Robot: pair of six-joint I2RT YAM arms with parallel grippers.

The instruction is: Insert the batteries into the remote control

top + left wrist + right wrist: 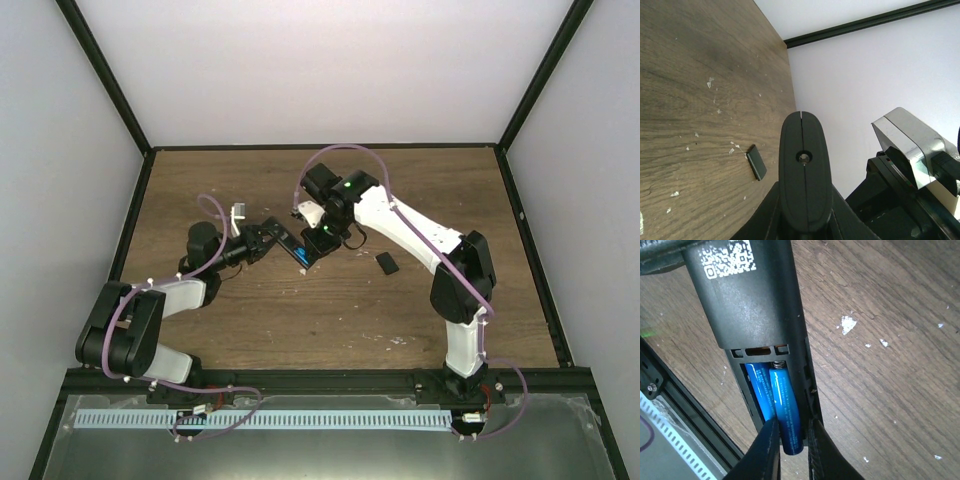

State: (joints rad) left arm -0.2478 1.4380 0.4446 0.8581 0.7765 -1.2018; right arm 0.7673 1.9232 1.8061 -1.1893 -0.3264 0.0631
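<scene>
The remote control (pixel 289 242) is held off the table by my left gripper (pixel 268 238), which is shut on it; in the left wrist view its rounded end (pixel 805 170) faces the camera between the jaws (pixel 805 227). In the right wrist view the remote (pixel 752 295) lies back up with its battery bay open. One blue battery (pixel 756 385) lies in the left slot. The second battery (pixel 787 410) has its top against the spring and its lower end sticking past the bay's edge. My right gripper (pixel 792 432) is closed narrowly around that lower end (pixel 303 263).
The small black cover piece (pixel 386 263) lies on the wood right of the grippers, also in the left wrist view (pixel 756 162). White specks of debris (pixel 847 324) dot the table. Black frame rails (pixel 320 148) edge the table.
</scene>
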